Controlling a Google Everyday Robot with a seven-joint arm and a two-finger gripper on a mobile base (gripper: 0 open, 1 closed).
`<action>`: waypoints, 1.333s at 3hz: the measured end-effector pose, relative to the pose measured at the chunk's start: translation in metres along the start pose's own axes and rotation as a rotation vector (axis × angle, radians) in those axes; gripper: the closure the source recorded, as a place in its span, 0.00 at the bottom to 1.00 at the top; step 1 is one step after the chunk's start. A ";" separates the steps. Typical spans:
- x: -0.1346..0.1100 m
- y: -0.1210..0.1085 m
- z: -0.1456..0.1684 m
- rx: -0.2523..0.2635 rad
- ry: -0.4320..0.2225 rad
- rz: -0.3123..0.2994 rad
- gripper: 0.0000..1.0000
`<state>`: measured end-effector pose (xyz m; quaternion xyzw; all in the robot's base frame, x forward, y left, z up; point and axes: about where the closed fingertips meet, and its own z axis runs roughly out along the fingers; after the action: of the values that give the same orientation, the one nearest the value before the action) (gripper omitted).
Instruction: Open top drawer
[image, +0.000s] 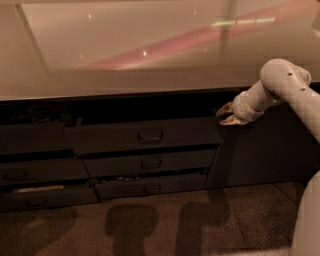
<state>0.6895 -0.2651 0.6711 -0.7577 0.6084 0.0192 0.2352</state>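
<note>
The top drawer (115, 136) is a wide dark grey front under the counter, the largest of its stack, with a small loop handle (150, 135) at its centre. It stands slightly out from the cabinet face, with a dark gap above it. My gripper (223, 115) is on a white arm that reaches in from the right. It pulls at the drawer's upper right corner, well to the right of the handle, and holds the edge of the drawer front. Its two fingers are close together, one above the other.
Two slimmer drawer fronts (150, 163) sit below the top drawer. Another drawer stack (35, 172) is at the left. A dark cabinet panel (265, 150) is at the right. A glossy countertop (125, 55) overhangs everything. Speckled floor (150, 225) lies in front.
</note>
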 end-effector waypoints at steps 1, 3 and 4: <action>-0.001 -0.001 -0.003 0.000 0.000 0.000 1.00; -0.003 0.008 -0.003 -0.006 0.001 -0.003 1.00; -0.003 0.014 -0.002 -0.008 0.005 -0.006 1.00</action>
<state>0.6752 -0.2651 0.6694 -0.7606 0.6065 0.0191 0.2309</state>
